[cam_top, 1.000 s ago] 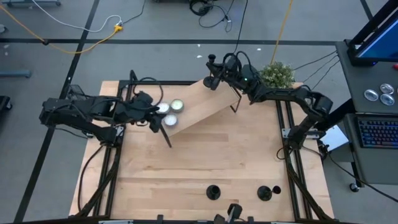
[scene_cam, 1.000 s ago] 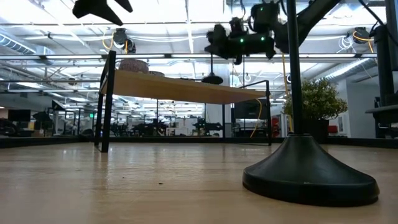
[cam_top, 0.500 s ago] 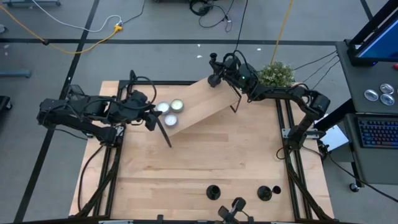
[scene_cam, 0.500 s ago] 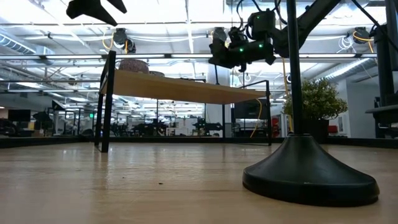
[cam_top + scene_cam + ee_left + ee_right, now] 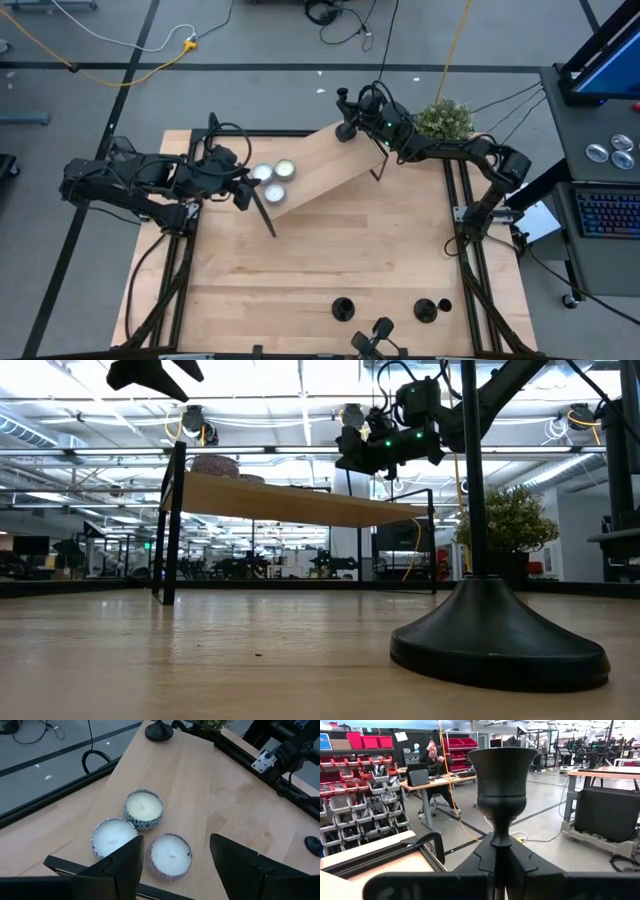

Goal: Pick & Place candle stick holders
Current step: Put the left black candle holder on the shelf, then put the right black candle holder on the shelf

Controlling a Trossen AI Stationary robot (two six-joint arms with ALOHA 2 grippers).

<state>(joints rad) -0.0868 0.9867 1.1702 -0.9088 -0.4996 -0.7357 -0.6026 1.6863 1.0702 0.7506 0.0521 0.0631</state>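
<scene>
Bright, even overhead light, soft shadows (ceiling strips glaring), sharp focus

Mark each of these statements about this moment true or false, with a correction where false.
1. The right gripper is shut on a holder. True.
2. Three candles sit on the shelf. True.
3. The left gripper is holding a candle. False: its jaws are open and empty, above the candles.
4. Two holders stand at the table's near edge. True.
5. All three holders are on the shelf. False: at most one, in the right gripper at the shelf's far end; the two others stand on the table.
</scene>
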